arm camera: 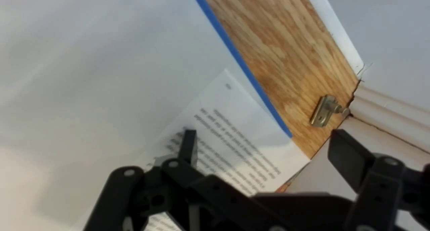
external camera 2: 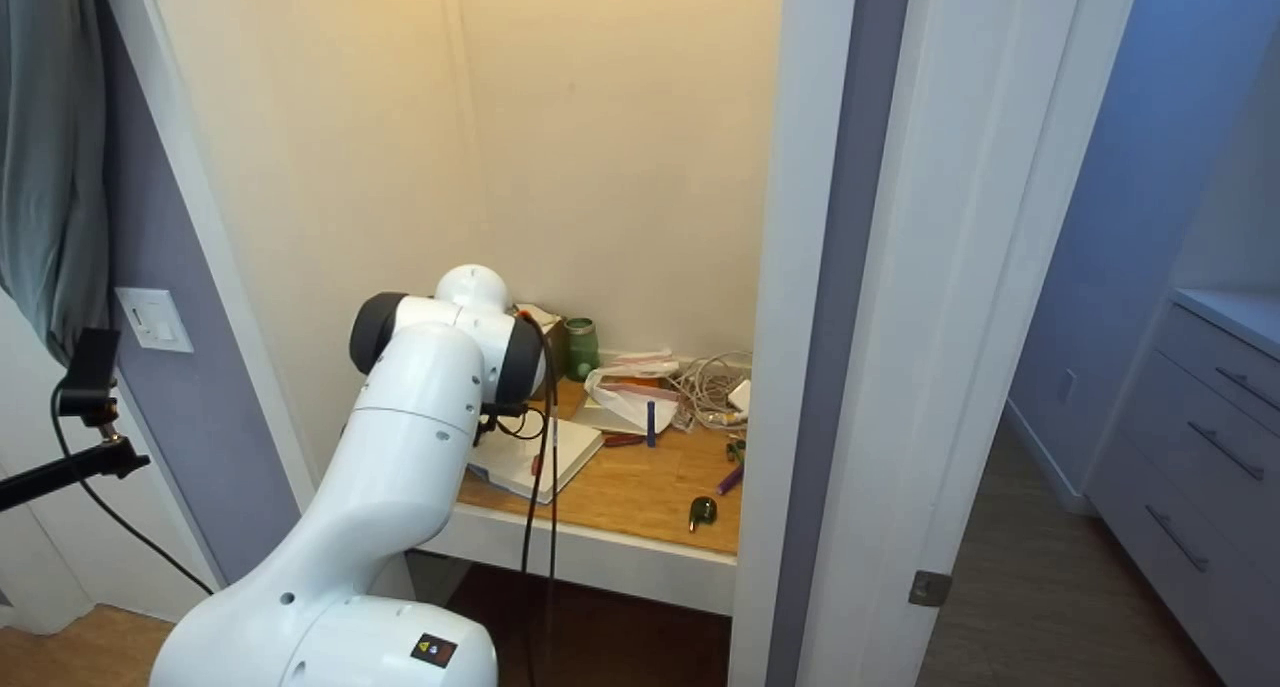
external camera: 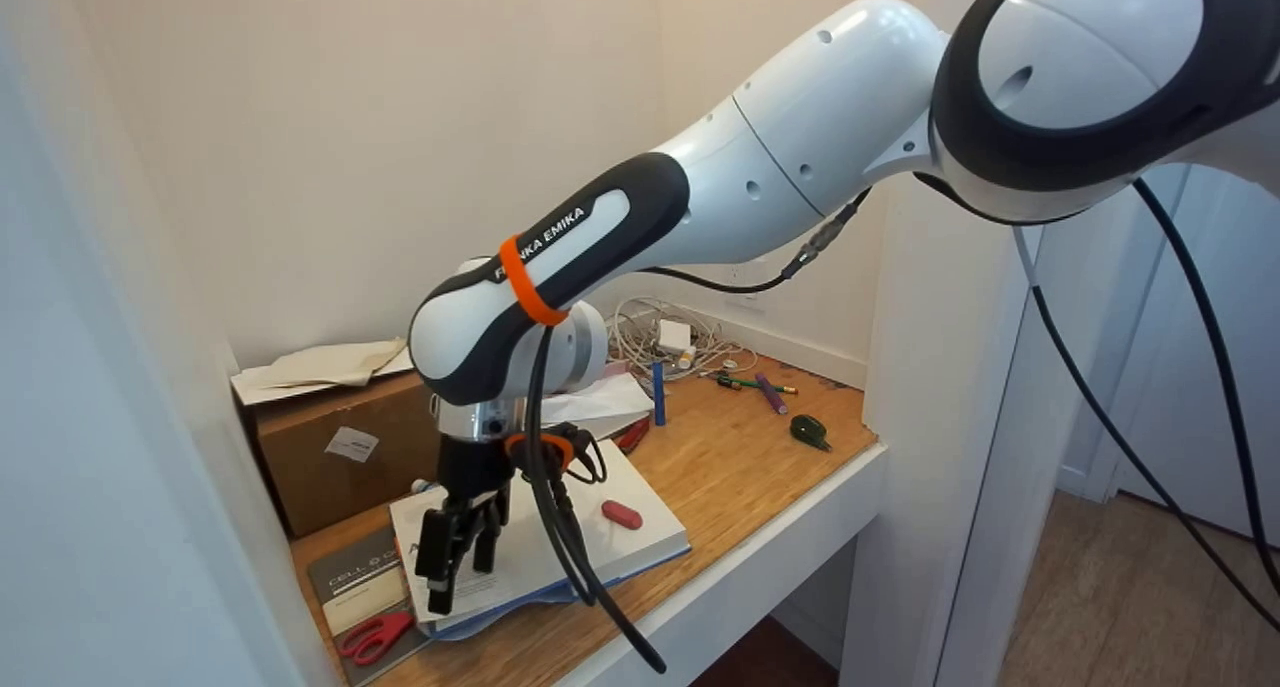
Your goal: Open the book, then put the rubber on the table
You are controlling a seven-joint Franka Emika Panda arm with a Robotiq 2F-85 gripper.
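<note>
The end effector (external camera: 462, 581), its fingers wide apart, hangs over the printed page of the open book (external camera: 530, 552); whether a fingertip touches it, one cannot tell. The rubber (external camera: 621, 514) lies apart from the fingers on the book, which rests on the counter (external camera: 740, 447).

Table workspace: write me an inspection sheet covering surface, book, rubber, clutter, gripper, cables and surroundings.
Surface: wooden table with a white front edge.
Book: lies on the table, printed white page up, a blue edge showing below.
Rubber: lies on the book, not directly on the table.
Clutter: red scissors on a grey book; papers on a box; upright blue marker; purple marker.
Gripper: open, over the book; held item: nothing seen.
Cables: black cable hanging in front of the book in an exterior view; white cords tangled at the back.
Surroundings: pale walls behind; drawers in an exterior view.
</note>
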